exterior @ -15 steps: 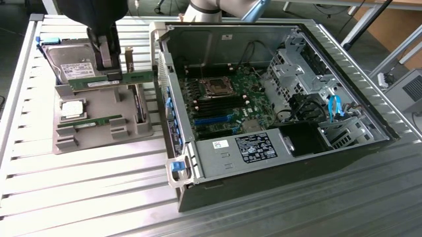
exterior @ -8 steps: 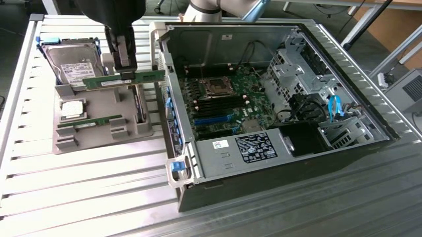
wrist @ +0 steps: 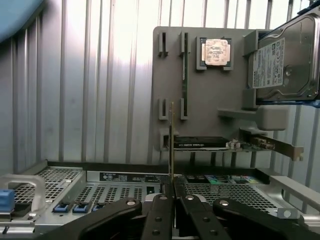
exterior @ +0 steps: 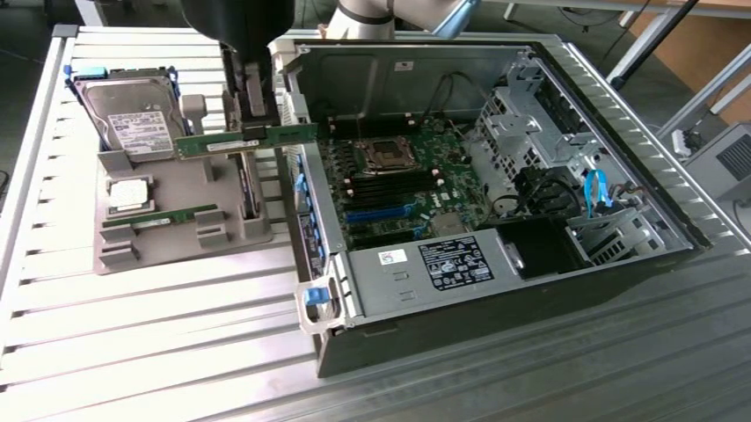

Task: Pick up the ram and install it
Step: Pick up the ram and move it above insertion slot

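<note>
While clamped from above between the pressed-together fingers of the black gripper (exterior: pixel 256 123), held level in the air: long, thin green ram (exterior: pixel 211 146) stick with a white label, broad face turned toward the exterior view. Positioned above the gray tray (exterior: pixel 176 251), with one end reaching over the side wall of the open computer case (exterior: pixel 399 70) on the exterior view's right. From the wrist view, seen edge-on as a thin line, the same ram (wrist: pixel 172 135) pinched in the gripper (wrist: pixel 172 192), with the case's perforated metal edge near the fingers. Lying in a slot of the tray, well apart from the held stick: second green memory stick (exterior: pixel 158 217). Just beside that, small square silver processor (exterior: pixel 129 193). At the tray's far end, silver hard drive (exterior: pixel 129 119) with a white label. Inside the case, green motherboard (exterior: pixel 399 176) with a square socket (exterior: pixel 385 156) and dark slots, plus gray power supply (exterior: pixel 434 264) at the near end. Under everything, slatted metal table (exterior: pixel 153 343).
</note>
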`<state>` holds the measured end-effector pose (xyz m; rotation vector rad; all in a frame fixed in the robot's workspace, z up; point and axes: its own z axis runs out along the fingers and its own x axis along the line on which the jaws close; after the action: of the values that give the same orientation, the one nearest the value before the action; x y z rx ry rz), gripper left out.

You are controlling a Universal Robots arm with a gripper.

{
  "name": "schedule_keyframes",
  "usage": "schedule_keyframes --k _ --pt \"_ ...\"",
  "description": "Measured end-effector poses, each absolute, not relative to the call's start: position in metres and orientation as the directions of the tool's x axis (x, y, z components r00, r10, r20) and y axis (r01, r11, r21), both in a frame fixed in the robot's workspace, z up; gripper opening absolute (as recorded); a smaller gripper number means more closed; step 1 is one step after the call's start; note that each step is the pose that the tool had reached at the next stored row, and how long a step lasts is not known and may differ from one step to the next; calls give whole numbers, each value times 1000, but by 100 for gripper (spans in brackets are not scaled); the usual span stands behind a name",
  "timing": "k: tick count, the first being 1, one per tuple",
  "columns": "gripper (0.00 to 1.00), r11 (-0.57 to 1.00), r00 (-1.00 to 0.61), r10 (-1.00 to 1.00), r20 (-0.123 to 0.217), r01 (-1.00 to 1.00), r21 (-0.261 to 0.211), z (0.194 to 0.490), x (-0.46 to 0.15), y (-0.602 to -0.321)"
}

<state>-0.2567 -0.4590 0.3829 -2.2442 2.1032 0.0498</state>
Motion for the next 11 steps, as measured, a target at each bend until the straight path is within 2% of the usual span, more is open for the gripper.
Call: schedule_keyframes --k 11 --pt "11 -64 66 -996 -68 -998 -26 383 -222 -459"
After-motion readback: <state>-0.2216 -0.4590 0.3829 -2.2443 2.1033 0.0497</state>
